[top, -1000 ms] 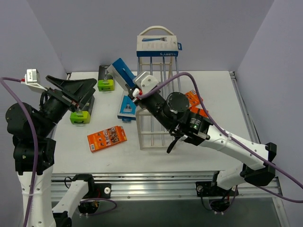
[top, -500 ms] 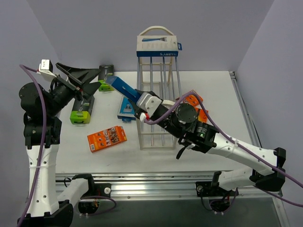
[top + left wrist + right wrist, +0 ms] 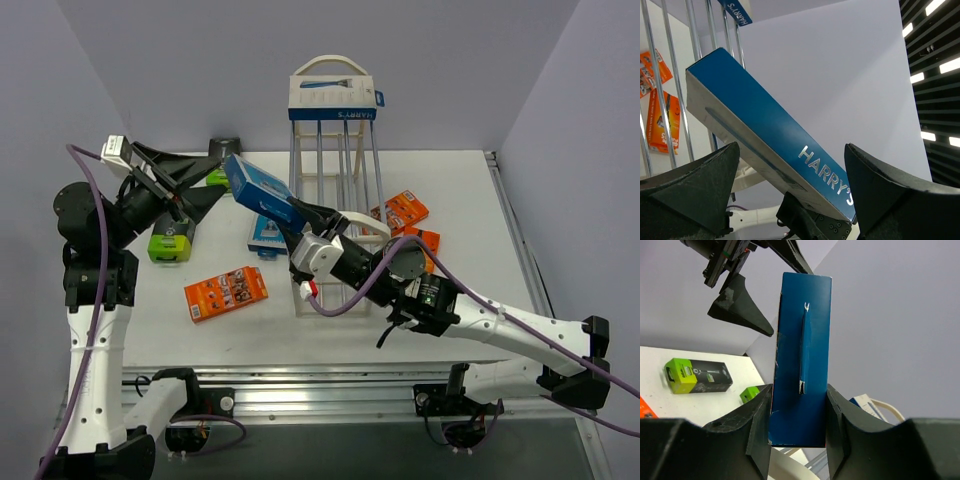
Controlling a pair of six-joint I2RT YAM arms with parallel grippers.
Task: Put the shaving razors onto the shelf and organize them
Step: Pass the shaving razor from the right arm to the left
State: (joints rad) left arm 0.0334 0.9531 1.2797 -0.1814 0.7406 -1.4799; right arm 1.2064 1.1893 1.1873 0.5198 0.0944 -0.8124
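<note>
My right gripper (image 3: pixel 296 214) is shut on a blue HARRY'S razor box (image 3: pixel 258 190) and holds it tilted in the air, left of the cream-white shelf (image 3: pixel 335 215). In the right wrist view the box (image 3: pixel 801 365) stands upright between my fingers (image 3: pixel 760 425). My left gripper (image 3: pixel 195 180) is open and empty, its tips close to the box's far end. In the left wrist view the box (image 3: pixel 770 130) crosses between my spread fingers (image 3: pixel 695 185) without touching them. Another HARRY'S box (image 3: pixel 333 98) lies on top of the shelf.
On the table lie an orange box (image 3: pixel 226 292) at front left, two orange boxes (image 3: pixel 400 210) right of the shelf, a blue-and-white box (image 3: pixel 268 232), a black-and-lime box (image 3: pixel 170 242) and another (image 3: pixel 222 160) partly behind my left gripper.
My right arm has drawn back toward the near edge, bringing the blue box lower. My left gripper has come down a little and moved right, toward the box's end.
</note>
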